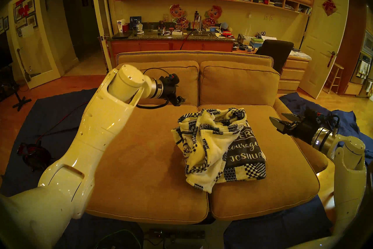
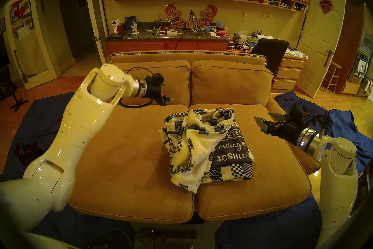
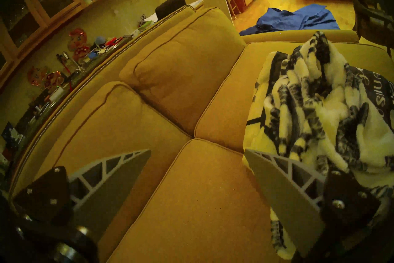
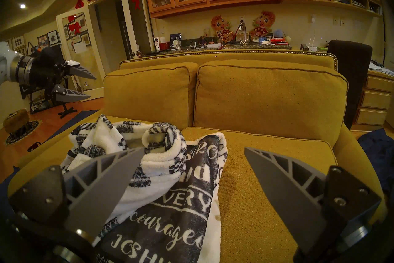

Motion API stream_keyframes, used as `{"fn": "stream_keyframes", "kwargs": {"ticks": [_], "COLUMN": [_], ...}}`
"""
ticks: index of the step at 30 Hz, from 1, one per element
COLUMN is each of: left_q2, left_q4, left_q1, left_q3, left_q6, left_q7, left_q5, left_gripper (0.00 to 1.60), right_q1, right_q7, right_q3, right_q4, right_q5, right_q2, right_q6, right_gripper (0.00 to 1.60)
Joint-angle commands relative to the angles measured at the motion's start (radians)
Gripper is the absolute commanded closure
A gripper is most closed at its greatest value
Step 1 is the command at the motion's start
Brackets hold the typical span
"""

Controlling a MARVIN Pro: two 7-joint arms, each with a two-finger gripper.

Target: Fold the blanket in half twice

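Your right gripper (image 1: 279, 121) is spread wide and holds nothing. It hangs level over the outer edge of the right seat cushion, its fingertips aimed inward. Just beside those tips, toward the middle of the sofa (image 1: 141, 161), lies the blanket (image 1: 220, 147): a rumpled heap of cream and navy fleece, sitting mostly on the right seat cushion with its inner edge reaching past the seam between the two cushions. A dark panel reading "courage" and "JOSHUA" faces up on the side nearest this gripper; cream folds are twisted over the rest. The heap runs longer from the sofa's front edge toward the backrest than from side to side.

Your left gripper (image 1: 178, 101) is also released and empty. It hovers above the back of the left seat cushion, pointing across toward the heap, and stands no farther from it than the right one does.

Neither arm looks clearly nearer, so the blanket's closest edge could be either's to take. The cloth appears bunched, not yet neatly folded.
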Motion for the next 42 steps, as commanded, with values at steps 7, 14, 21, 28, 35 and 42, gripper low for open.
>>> {"fn": "stream_keyframes", "kwargs": {"ticks": [7,14,21,28,35,42], "left_q2": [-0.001,-0.015,-0.021,-0.022,-0.023,-0.024], "left_q4": [-0.025,-0.002,0.030,0.036,0.035,0.035], "left_q1": [0.180,0.206,0.205,0.203,0.204,0.205], "left_q3": [-0.182,-0.211,-0.216,-0.216,-0.217,-0.218], "left_q6": [-0.206,-0.336,-0.432,-0.443,-0.441,-0.442], "left_q7": [0.151,0.181,0.177,0.175,0.177,0.177], "left_q5": [-0.135,-0.183,-0.192,-0.193,-0.191,-0.190], "left_gripper": [0.00,0.00,0.00,0.00,0.00,0.00], "right_q1": [0.004,0.004,0.004,0.005,0.051,0.095], "right_q7": [-0.001,-0.002,-0.002,-0.003,0.006,-0.017], "right_q3": [0.005,0.005,0.005,-0.001,-0.145,-0.269], "right_q4": [-0.009,-0.010,-0.010,-0.010,-0.081,-0.108], "right_q5": [0.001,0.000,0.000,-0.008,-0.031,-0.080], "right_q2": [0.003,0.003,0.003,0.005,0.008,0.008], "right_q6": [0.000,0.001,0.001,-0.015,-0.046,-0.045], "right_gripper": [0.00,0.00,0.00,0.00,0.00,0.00]}}
